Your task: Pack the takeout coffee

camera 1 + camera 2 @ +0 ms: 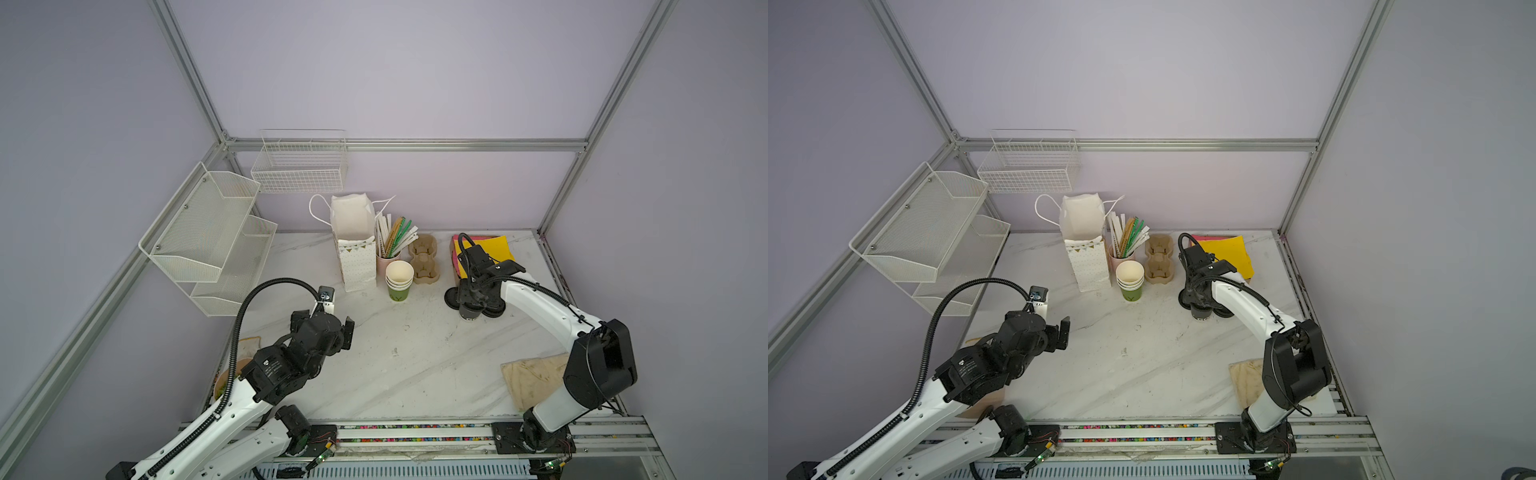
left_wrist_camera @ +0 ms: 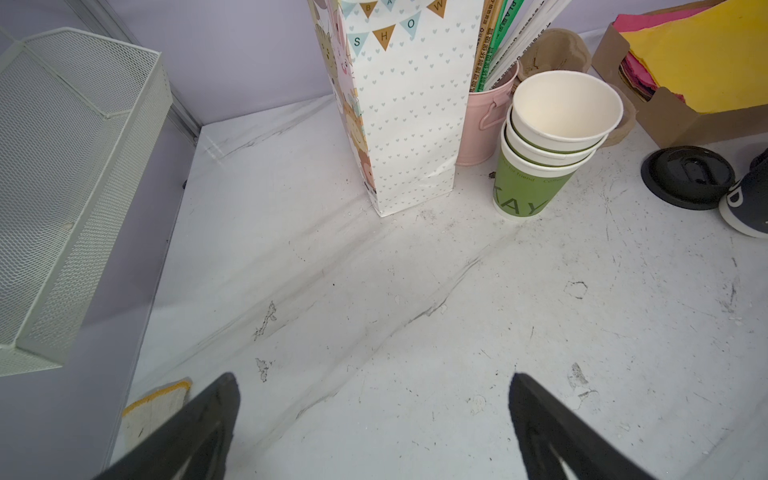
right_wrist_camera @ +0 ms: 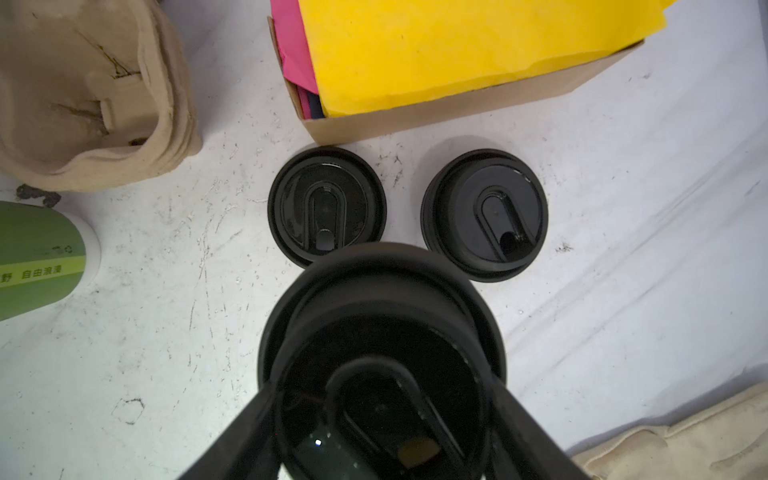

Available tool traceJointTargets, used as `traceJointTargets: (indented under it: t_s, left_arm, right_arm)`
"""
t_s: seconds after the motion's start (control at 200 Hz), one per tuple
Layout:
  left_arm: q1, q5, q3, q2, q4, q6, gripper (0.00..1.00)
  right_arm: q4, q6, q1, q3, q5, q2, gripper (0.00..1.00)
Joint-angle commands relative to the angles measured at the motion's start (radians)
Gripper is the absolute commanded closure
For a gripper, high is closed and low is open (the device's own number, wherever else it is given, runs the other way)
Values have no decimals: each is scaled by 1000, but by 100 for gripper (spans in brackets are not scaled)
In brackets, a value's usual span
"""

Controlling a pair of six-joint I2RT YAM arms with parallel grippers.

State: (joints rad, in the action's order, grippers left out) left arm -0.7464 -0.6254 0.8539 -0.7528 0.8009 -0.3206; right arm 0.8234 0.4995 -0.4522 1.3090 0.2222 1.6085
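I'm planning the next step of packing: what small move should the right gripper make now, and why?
Probably open and let go of the lidded cup. The right gripper seems clamped on the black round plastic lid of the dark paper cup, and two loose black lids lie close beside it; the cup seems to be standing on the table already, so it no longer needs holding.

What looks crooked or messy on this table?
The nested green cups stand upright and neatly aligned. The white marbled tabletop is scuffed and smudged. No liquid spill shows.

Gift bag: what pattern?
White gift bag, tiny pale hearts, bunting banner; clearest in left wrist view.
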Motion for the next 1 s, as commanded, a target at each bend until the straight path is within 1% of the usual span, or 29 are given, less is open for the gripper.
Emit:
traceJointTargets:
  t_s: [0.0,0.295,0.54,0.65,0.76,0.995]
  left_arm:
    - [7,-17,-35,3,-37,15,0]
    - [9,-13,-35,-4,-42,20,0]
    - [9,-10,-37,-8,-43,21,0]
    - [9,-10,-38,-7,-42,21,0]
    - [10,-8,-38,-7,-42,20,0]
    - [10,-7,-37,-10,-44,20,0]
  right_arm:
    - [46,12,6,-7,-28,-4,31]
    - [54,7,7,-71,-32,-42,31]
    - [49,-2,19,-59,-42,-46,30]
    - [54,-3,26,-61,-37,-30,28]
    - [55,-4,32,-55,-43,-37,23]
    - [77,-7,34,10,-30,-32,16]
